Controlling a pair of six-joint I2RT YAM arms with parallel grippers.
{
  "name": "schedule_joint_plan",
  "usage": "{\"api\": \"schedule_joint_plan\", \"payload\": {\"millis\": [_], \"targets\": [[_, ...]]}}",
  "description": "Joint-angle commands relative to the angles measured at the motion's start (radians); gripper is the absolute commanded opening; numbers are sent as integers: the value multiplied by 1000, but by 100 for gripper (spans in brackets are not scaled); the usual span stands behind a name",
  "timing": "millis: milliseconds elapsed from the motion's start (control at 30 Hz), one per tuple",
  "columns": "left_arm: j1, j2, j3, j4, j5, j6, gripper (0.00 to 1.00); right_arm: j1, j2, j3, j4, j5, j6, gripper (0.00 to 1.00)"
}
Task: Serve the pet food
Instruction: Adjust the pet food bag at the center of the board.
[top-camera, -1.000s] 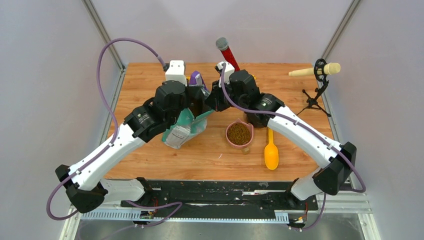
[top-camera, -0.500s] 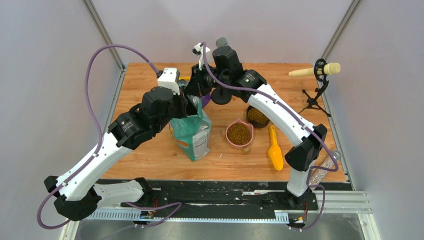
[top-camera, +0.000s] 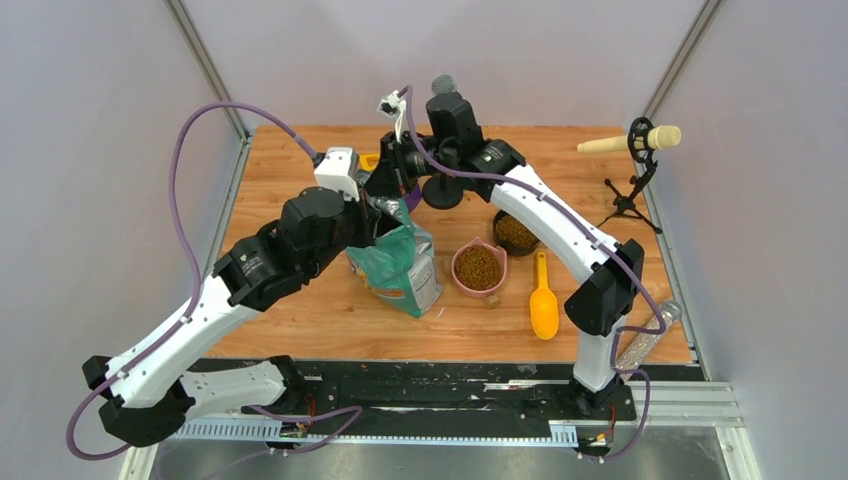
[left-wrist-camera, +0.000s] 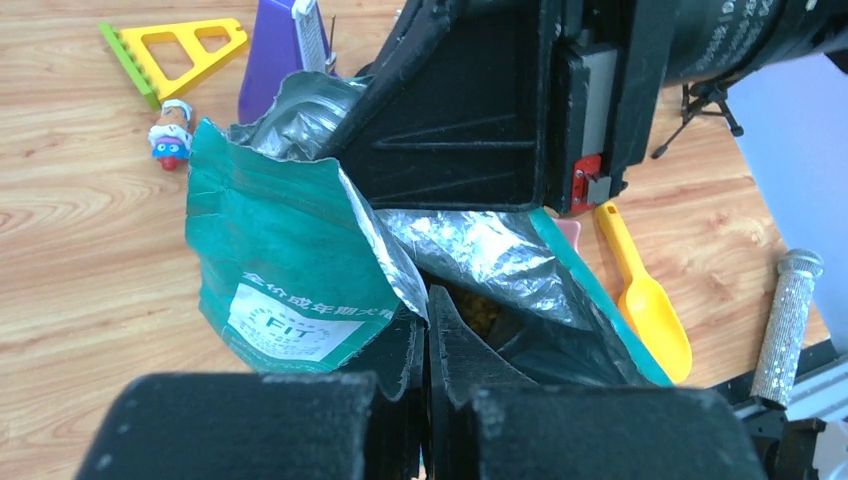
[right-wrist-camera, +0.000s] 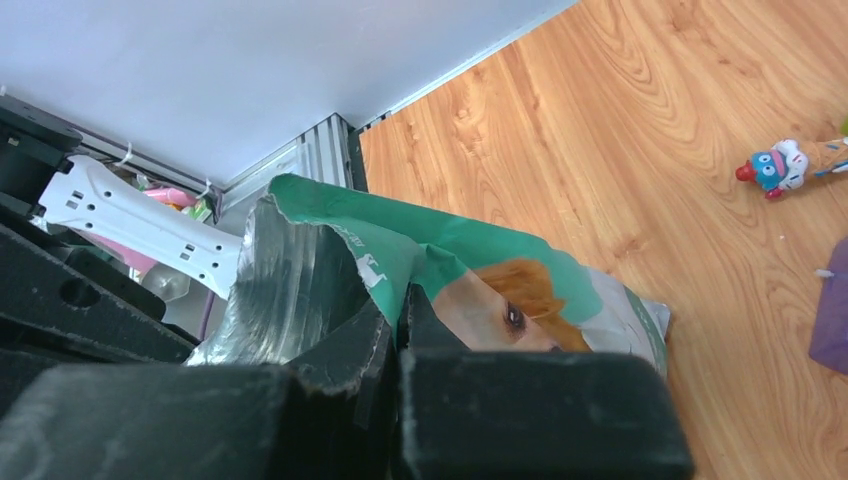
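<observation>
Seen from above, both arms cover the mouth of the teal bag (top-camera: 398, 268). In the left wrist view only a small patch of pet food (left-wrist-camera: 480, 312) shows between foil folds. The rest lies hidden inside, and the left end effector (left-wrist-camera: 428, 315) is blurred and cut by the lower edge. The right arm hides part of the dark bowl (top-camera: 515, 232) and the microphone (top-camera: 443, 84) below its grey head.
</observation>
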Motion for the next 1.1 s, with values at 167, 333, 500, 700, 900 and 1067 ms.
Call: {"api": "schedule_joint_plan", "payload": {"millis": [167, 333, 500, 700, 900, 1067], "targets": [[-19, -42, -67, 400, -153, -92, 0, 19, -222, -184, 187, 45, -76, 46], [-20, -52, -86, 425, -184, -105, 0, 19, -313, -219, 187, 120, -111, 72], [-19, -67, -95, 429, -198, -108, 0, 19, -428, -304, 190, 162, -184, 89], [-20, -65, -96, 434, -206, -111, 0, 19, -590, -507, 191, 105, -272, 98], [-19, -65, -109, 450, -217, -118, 0, 23, -667, -651, 201, 98, -269, 99], [-20, -62, -107, 455, -218, -112, 0, 37, -642, -687, 251, 189, -272, 94]]}}
